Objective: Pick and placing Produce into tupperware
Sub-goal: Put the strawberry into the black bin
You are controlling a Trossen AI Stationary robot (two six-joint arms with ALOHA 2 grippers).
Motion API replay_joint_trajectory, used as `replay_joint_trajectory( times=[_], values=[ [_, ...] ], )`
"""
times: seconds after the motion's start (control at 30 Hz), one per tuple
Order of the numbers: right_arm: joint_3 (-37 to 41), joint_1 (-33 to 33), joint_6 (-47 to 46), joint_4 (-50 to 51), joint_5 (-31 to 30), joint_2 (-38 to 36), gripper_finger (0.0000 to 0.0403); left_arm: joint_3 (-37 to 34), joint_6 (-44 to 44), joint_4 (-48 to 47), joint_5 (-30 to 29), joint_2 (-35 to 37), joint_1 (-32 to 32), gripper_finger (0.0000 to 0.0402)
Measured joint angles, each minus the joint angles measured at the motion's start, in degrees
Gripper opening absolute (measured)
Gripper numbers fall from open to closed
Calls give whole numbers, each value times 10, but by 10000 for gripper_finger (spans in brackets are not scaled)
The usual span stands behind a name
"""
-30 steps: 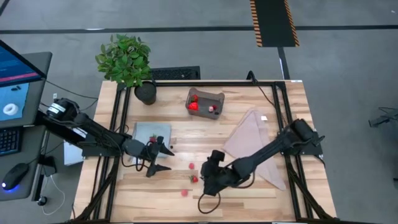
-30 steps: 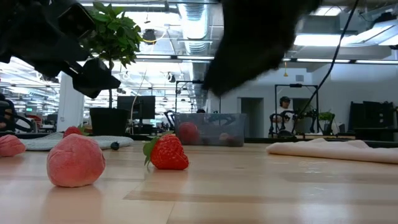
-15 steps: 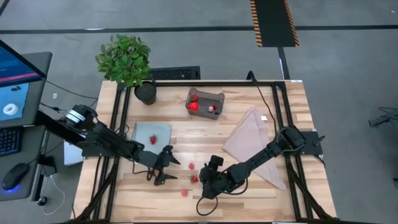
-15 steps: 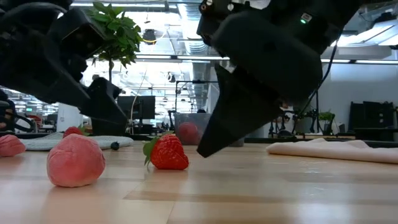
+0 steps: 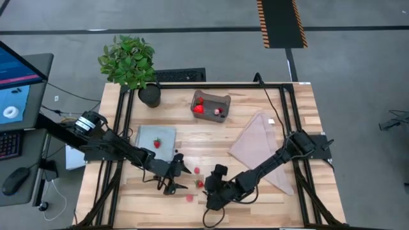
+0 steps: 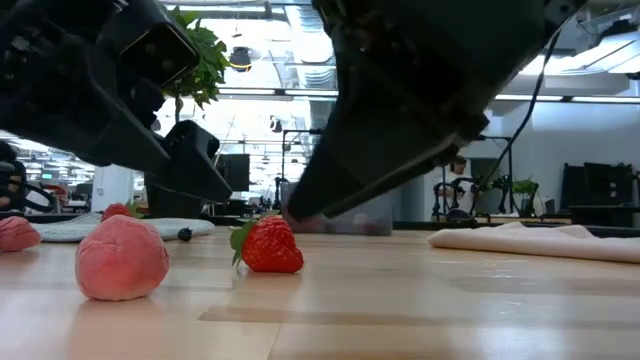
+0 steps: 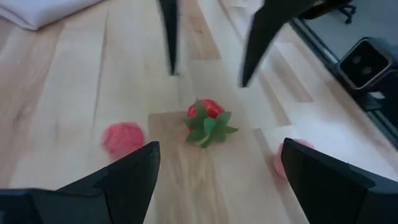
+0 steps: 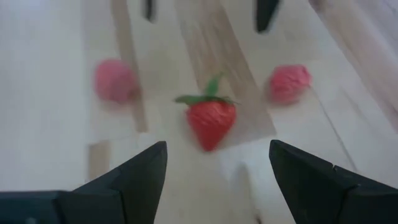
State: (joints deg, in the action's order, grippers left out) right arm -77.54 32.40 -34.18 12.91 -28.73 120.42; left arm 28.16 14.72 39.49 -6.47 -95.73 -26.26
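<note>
Strawberry (image 5: 200, 183) lay on table (image 5: 255, 128) between spread left gripper (image 5: 177, 177) and spread right gripper (image 5: 209, 190), high view. Low view: strawberry (image 6: 268, 245) on its side, leaves toward pink berry (image 6: 121, 259). Left wrist: leaves (image 7: 209, 129) faced camera. Right wrist: tip (image 8: 209, 142) faced camera, long axis between grippers.

Grey floor (image 5: 358, 64), hazard-striped strip (image 5: 280, 23), ceiling lights (image 6: 310, 45).

Both arms closed in on the strawberry (image 5: 200, 183) near the table's front edge, the left gripper (image 5: 181, 178) sliding over from the mat and the right gripper (image 5: 208, 191) dropping lower beside it.
</note>
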Motion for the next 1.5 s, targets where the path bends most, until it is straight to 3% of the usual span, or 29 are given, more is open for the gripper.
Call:
replay_joint_trajectory(
  times=[0.17,0.63,1.27,1.5],
  values=[
    [0,-3,-8,-2,-1,18,306,0,-7,-14,-33,0,1,322],
    [-2,-9,-14,-35,5,51,286,0,4,-25,-17,0,1,319],
    [-1,-10,-8,-53,11,53,276,5,9,-28,-15,0,1,162],
    [-1,-10,-8,-60,14,54,276,10,11,-38,-9,0,1,136]
  ],
)
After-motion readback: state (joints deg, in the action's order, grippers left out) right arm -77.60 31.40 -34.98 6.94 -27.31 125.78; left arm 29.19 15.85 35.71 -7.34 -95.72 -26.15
